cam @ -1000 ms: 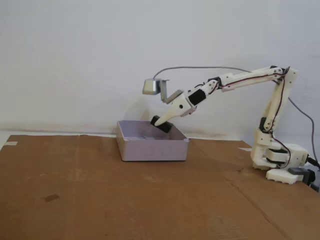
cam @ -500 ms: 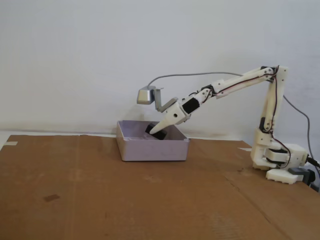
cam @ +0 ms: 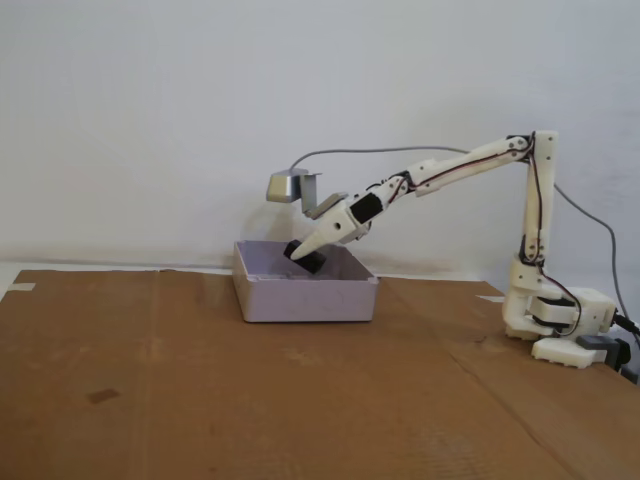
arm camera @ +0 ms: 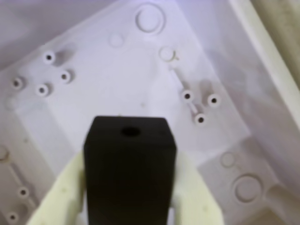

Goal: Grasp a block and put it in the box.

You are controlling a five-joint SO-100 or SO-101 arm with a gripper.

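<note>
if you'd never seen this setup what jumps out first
The black block, pinched between the pale fingers of the claw, fills the lower middle of the wrist view. In the fixed view it hangs over the lavender box at mid-table, with the white arm reaching in from the right.

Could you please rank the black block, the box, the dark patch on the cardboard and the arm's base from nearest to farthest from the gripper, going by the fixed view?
From the gripper:
1. Black block: held between the jaws.
2. Box: directly below, the gripper over its interior.
3. Arm's base: far right on the cardboard.
4. Dark patch: lower left; base and patch are nearly equal, so that order is uncertain.
</note>
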